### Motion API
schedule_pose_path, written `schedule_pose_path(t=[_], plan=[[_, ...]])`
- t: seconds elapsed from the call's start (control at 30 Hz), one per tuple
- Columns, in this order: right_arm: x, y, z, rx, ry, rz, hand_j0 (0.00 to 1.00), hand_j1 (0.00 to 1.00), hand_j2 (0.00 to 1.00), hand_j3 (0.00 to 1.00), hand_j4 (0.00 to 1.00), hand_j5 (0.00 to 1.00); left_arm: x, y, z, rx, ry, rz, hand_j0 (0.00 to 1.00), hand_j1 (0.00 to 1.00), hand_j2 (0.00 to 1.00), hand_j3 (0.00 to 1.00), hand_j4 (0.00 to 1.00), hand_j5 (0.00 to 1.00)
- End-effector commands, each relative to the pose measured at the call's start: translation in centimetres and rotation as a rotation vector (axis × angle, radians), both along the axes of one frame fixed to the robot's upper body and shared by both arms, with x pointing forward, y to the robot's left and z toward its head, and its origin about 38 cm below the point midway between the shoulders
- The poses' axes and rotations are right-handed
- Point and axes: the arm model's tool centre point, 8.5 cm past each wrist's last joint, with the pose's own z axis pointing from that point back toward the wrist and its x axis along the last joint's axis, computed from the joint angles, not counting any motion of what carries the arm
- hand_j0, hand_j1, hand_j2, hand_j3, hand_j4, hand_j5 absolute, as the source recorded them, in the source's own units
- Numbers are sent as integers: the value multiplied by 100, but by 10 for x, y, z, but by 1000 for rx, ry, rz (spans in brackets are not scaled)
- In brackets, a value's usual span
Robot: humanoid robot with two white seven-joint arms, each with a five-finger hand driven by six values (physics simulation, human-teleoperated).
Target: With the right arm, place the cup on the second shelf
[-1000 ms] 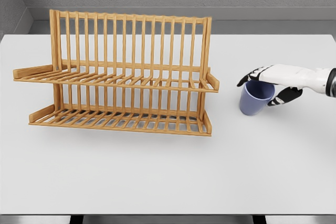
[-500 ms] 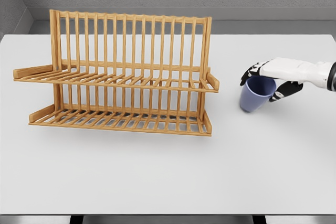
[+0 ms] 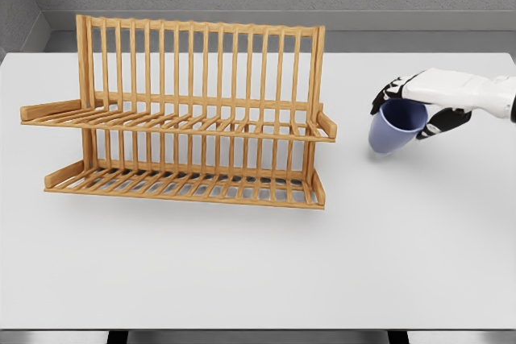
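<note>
A plain grey wall backs the white table (image 3: 242,263), where a wooden rack (image 3: 193,118) with 2 slatted shelves stands. Off to its right, the right hand (image 3: 419,106) has its fingers curled over the rim of the blue cup (image 3: 393,128), which hangs tilted, just clear of the tabletop. That rim-only grip looks shaky; swinging toward the upper shelf, the cup could slip or clip the rack's end post.

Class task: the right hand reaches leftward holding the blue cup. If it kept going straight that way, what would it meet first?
Probably the wooden rack's right end post, near the upper shelf; the right hand with the cup seems level with it, though depth is unclear.
</note>
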Motion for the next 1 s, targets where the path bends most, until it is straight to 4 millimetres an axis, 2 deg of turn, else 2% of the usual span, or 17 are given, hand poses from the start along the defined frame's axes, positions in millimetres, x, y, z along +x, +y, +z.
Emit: schedule_pose_path(t=[0.0, 0.1, 0.3, 0.63, 0.97], plan=[[0, -1, 3, 5, -4, -5, 69, 69, 69, 69, 69, 69, 0, 0, 0, 0, 0, -1, 100, 100, 100, 100, 100, 100], [0, -5, 7, 1, -15, -13, 69, 69, 69, 69, 69, 69, 0, 0, 0, 0, 0, 0, 100, 100, 100, 100, 100, 100], [-4, -6, 27, -4, -67, -4, 69, 69, 69, 69, 69, 69, 1, 0, 0, 0, -1, 0, 100, 100, 100, 100, 100, 100], [-3, -7, 40, -9, -94, -3, 69, 69, 69, 69, 69, 69, 0, 0, 0, 0, 0, 0, 100, 100, 100, 100, 100, 100], [-9, 13, 62, -12, -153, 52, 69, 69, 69, 69, 69, 69, 1, 0, 0, 0, -1, 0, 100, 100, 100, 100, 100, 100]])
